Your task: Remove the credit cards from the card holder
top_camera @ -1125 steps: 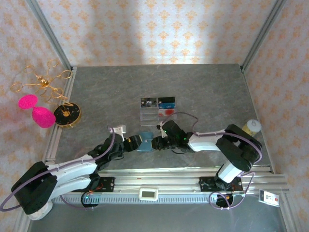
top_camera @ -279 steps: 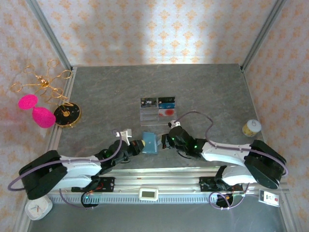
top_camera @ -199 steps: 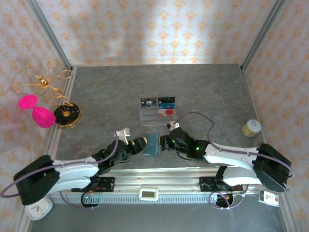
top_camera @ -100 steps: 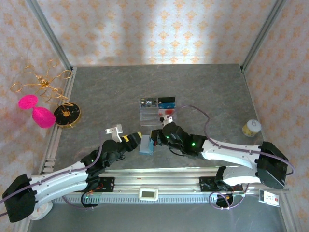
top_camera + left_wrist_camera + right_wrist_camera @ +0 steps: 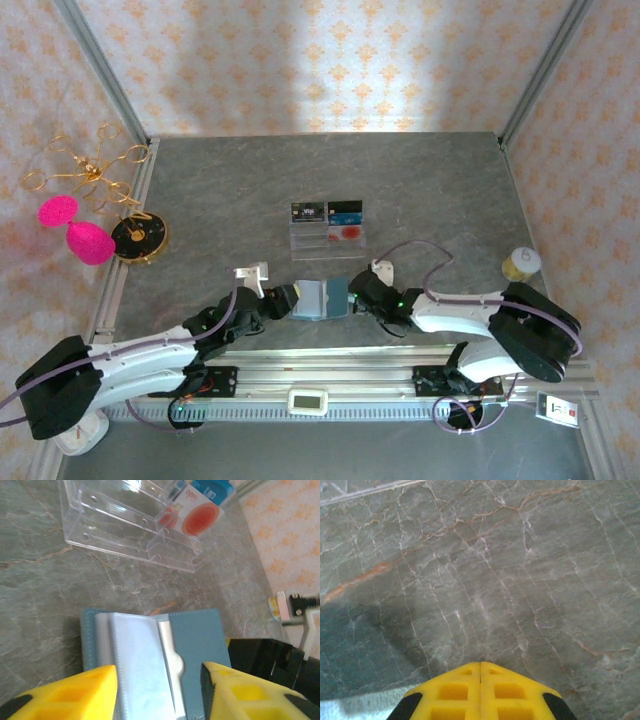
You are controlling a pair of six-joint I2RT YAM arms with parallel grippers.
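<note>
Card holder [image 5: 322, 298] is lying open on the desk [image 5: 450, 190], lower centre of the top view. Left gripper [image 5: 157, 690] is hovering spread above it; right gripper [image 5: 480, 680] is sitting pressed together at its right edge. Judgement: the credit cards are likely handling thin, stiff and slick, so the pale edge [image 5: 171, 650] at the pocket mouth is offering the pinch point.

Nothing is legible; the red print on the pale card [image 5: 200, 517] is blurred.

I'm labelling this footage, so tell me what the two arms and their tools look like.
Both the left arm and right arm have white links with black joints and a purple cable looping alongside. The left tool and right tool have bright yellow fingers moulded with recessed pockets.
</note>
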